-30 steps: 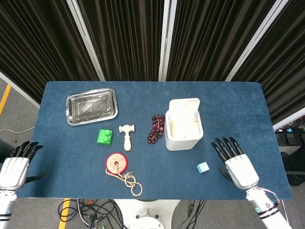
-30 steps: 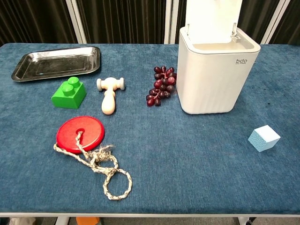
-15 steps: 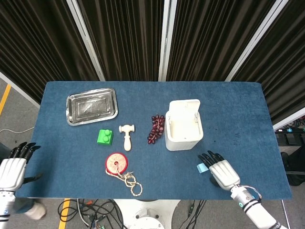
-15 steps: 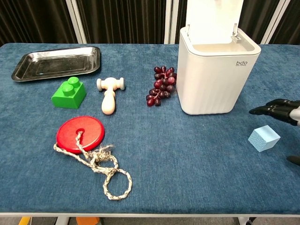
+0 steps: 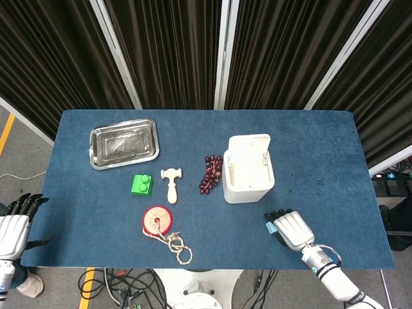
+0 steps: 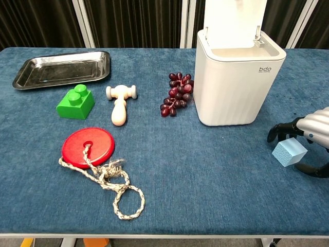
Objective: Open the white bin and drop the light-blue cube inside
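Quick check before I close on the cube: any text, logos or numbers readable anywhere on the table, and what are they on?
"bdo": small grey logo on the front wall of the white plastic bin, near its top right corner, read in the chest view.
A finer line under that logo is too small to read.
No other readable text in either view.

Open bin (image 6: pixel 239 85) mouth — grapes (image 6: pixel 176 95) alongside

white bin (image 6: pixel 237 85) (lid up), light-blue cube (image 6: pixel 289 152)

Silver-white hands (image 5: pixel 294 230), seemingly black fingers (image 6: pixel 280 131)
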Robot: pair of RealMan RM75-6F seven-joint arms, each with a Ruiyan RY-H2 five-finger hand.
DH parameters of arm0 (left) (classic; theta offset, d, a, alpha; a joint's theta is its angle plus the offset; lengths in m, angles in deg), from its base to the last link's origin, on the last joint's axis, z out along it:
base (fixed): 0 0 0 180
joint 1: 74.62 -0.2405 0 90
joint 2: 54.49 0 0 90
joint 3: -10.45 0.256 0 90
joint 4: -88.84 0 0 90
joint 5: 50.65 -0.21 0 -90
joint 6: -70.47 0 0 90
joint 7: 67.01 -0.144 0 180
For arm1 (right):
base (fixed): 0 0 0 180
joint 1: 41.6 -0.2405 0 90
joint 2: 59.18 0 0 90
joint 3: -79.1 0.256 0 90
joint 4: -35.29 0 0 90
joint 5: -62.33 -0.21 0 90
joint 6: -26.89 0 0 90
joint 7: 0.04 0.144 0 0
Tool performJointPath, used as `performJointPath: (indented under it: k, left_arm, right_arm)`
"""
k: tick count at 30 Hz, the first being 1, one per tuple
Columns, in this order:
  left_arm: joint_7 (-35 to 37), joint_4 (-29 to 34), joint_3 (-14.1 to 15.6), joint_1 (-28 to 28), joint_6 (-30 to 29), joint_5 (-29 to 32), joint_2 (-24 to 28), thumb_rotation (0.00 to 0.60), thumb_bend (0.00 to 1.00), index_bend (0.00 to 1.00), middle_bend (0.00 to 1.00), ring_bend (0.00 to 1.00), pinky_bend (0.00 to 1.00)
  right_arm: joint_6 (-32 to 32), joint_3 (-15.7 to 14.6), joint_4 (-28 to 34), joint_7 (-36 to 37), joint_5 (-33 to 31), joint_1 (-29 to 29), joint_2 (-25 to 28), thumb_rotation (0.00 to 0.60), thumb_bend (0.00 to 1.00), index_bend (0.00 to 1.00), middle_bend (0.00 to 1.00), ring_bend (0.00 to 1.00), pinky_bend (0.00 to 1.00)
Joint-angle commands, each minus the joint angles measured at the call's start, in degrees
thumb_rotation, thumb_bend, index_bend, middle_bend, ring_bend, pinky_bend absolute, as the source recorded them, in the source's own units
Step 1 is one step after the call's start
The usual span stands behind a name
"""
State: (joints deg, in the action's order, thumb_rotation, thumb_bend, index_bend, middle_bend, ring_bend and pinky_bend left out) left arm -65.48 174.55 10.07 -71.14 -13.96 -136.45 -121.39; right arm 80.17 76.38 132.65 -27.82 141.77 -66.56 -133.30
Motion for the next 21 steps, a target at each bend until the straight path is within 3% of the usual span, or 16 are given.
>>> performJointPath:
  k: [1, 3, 6, 13, 17, 21]
  left_arm:
    - [0.00, -0.11, 0.09, 0.11, 0.23, -0.11, -0.06, 0.600, 0.04, 0.22, 0.15, 0.08, 0.18]
    - [-0.02, -0.10, 0.14, 0.11, 0.25, -0.22, -0.02, 0.600, 0.04, 0.22, 0.15, 0.08, 0.18]
    - [-0.12, 0.09, 0.09, 0.16, 0.24, -0.28, 0.07, 0.600, 0.04, 0.22, 0.15, 0.08, 0.18]
    - [-0.82, 0.59, 0.21, 0.27, 0.38, -0.55, 0.20, 0.600, 0.04, 0.22, 0.15, 0.08, 0.18]
    - [-1.05, 0.74, 0.30, 0.38, 0.58, -0.72, 0.24, 0.600, 0.04, 0.22, 0.15, 0.08, 0.18]
    - [-1.34, 0.77, 0.15, 0.25, 0.23, -0.59, 0.33, 0.600, 0.04, 0.22, 0.15, 0.08, 0.18]
  right_arm:
    - [1.03, 0.22, -0.40, -0.68, 0.26, -0.07, -0.63, 0.600, 0.30, 0.53, 0.52, 0.47, 0.55]
    - [2.83, 0.54, -0.24, 0.01, 1.12, 0.33, -0.69, 0.600, 0.32, 0.66, 0.59, 0.55, 0.62]
    - [5.97, 0.88, 0.87, 1.75, 3.25, 1.06, 0.53, 0.600, 0.34, 0.73, 0.65, 0.60, 0.68]
    - [15.10, 3.14, 9.97, 12.79, 10.52, 2.57, 8.46, 0.600, 0.34, 0.74, 0.66, 0.61, 0.69]
    - [20.47, 7.61, 11.42, 13.56, 13.02, 1.96, 10.32, 0.600, 0.34, 0.74, 0.66, 0.61, 0.69]
    - [21.58, 12.25, 10.03, 11.32, 12.30, -0.52, 8.34, 0.600, 0.34, 0.74, 0.65, 0.61, 0.69]
